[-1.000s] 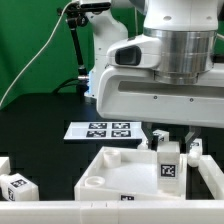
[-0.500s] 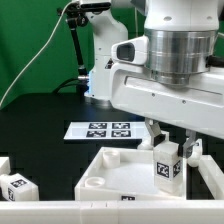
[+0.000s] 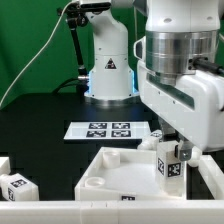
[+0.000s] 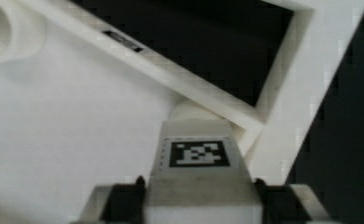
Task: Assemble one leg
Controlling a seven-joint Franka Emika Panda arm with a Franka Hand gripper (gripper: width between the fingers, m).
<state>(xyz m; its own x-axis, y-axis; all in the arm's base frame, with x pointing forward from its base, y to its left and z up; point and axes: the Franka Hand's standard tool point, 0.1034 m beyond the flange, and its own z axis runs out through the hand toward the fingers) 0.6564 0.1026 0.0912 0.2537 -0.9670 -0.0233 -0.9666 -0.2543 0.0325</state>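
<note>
My gripper is shut on a white leg with a black-and-white tag on its face. It holds the leg upright over the far right part of the large white square panel. In the wrist view the leg sits between the two dark fingers, over the panel's white floor and near its raised rim. Whether the leg's lower end touches the panel is hidden.
The marker board lies on the black table behind the panel. Another tagged leg lies at the exterior view's left front. A white rail runs along the front edge. The arm's base stands at the back.
The wrist has turned, swinging the big white hand body to the exterior view's right. The held leg has moved slightly right over the panel.
</note>
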